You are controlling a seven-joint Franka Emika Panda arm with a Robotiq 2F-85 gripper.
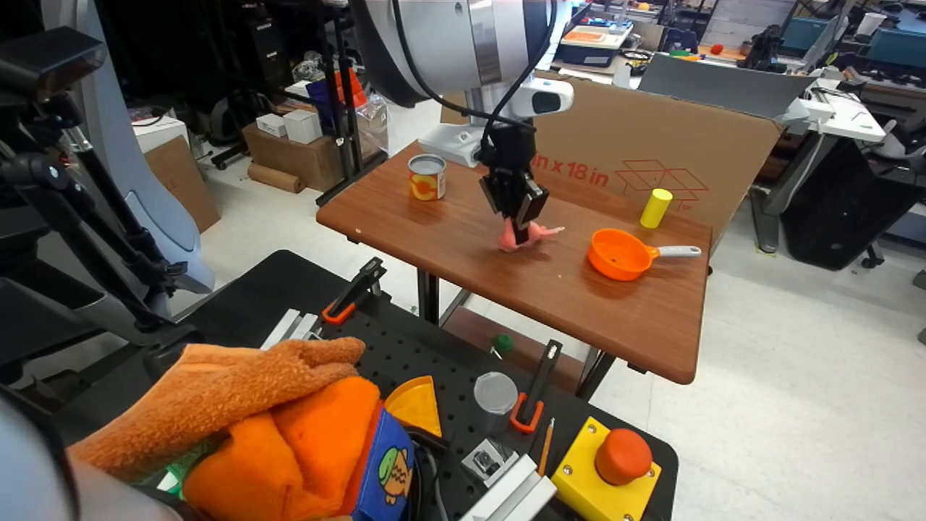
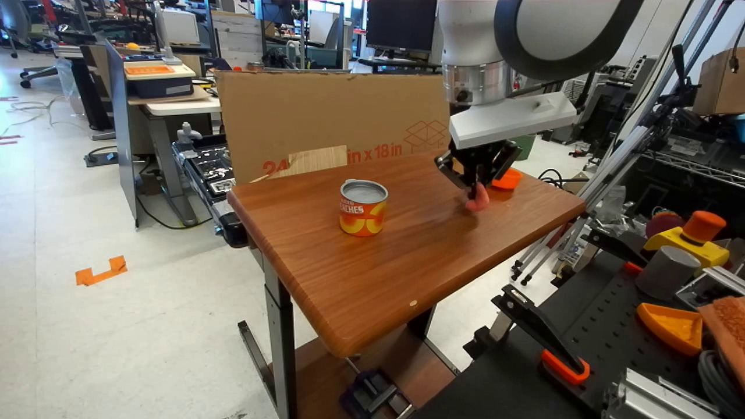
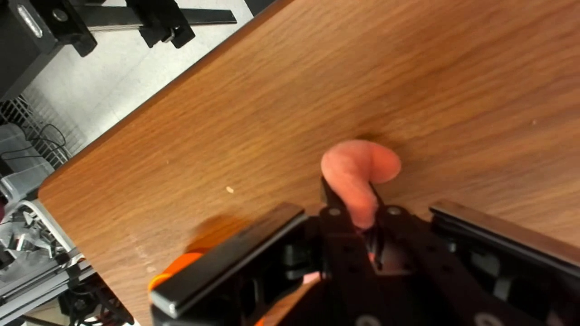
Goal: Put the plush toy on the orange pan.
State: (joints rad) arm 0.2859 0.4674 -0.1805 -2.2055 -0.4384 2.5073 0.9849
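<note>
The plush toy (image 1: 508, 239) is salmon pink and hangs between the fingers of my gripper (image 1: 521, 230), low over the middle of the brown table. In the wrist view, the black fingers (image 3: 355, 197) press on both sides of the toy (image 3: 349, 165), and one rounded end sticks out past the tips. The toy also shows in an exterior view (image 2: 478, 199). I cannot tell whether it touches the table. The orange pan (image 1: 608, 265) stands beside the toy with its pale grey handle turned away. In another exterior view the pan (image 2: 507, 179) is partly behind the gripper, and in the wrist view only its rim (image 3: 174, 267) shows.
A peach can (image 1: 427, 177) stands on the table (image 1: 636, 325) on the side away from the pan; it also shows in an exterior view (image 2: 363, 215). A yellow cylinder (image 1: 656, 208) stands behind the pan. A cardboard panel (image 1: 615, 137) rises along the back edge.
</note>
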